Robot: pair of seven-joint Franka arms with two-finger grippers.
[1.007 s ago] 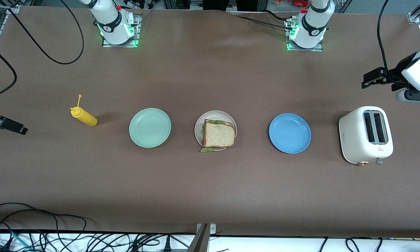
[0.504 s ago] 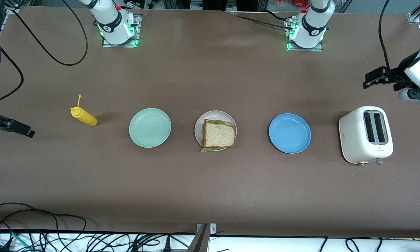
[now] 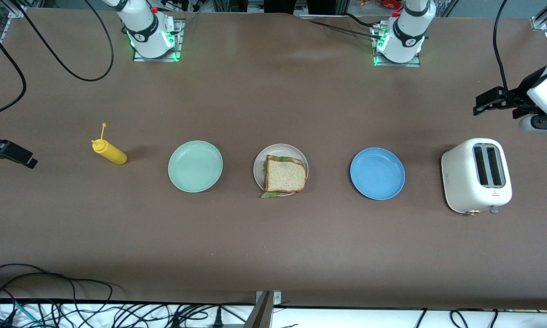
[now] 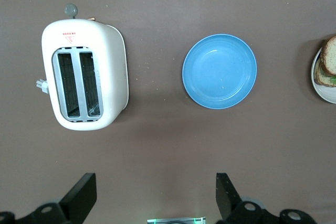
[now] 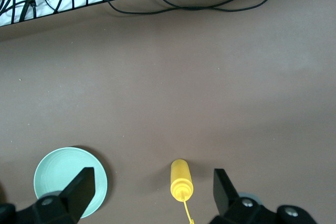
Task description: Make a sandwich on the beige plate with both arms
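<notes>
The sandwich [image 3: 285,175] lies on the beige plate [image 3: 280,150] at the table's middle: a brown bread slice on top, green lettuce sticking out under it. Its edge shows in the left wrist view [image 4: 327,62]. My left gripper [image 3: 483,104] is open and empty, raised over the table's left-arm end above the toaster [image 3: 476,175]; its own view shows the fingers wide apart [image 4: 155,195]. My right gripper [image 3: 16,157] is open and empty, raised over the right-arm end beside the mustard bottle [image 3: 109,151]; it is wide apart in its own view [image 5: 153,192].
A mint-green plate [image 3: 195,166] and a blue plate [image 3: 377,173] flank the beige plate. The white toaster [image 4: 85,74] stands at the left-arm end, the yellow mustard bottle [image 5: 181,180] stands toward the right-arm end. Cables hang along the table's front edge [image 3: 73,291].
My right gripper swung in toward the mustard bottle, then back out toward the table's right-arm end. My left gripper stayed almost still. The sandwich and plates have not moved.
</notes>
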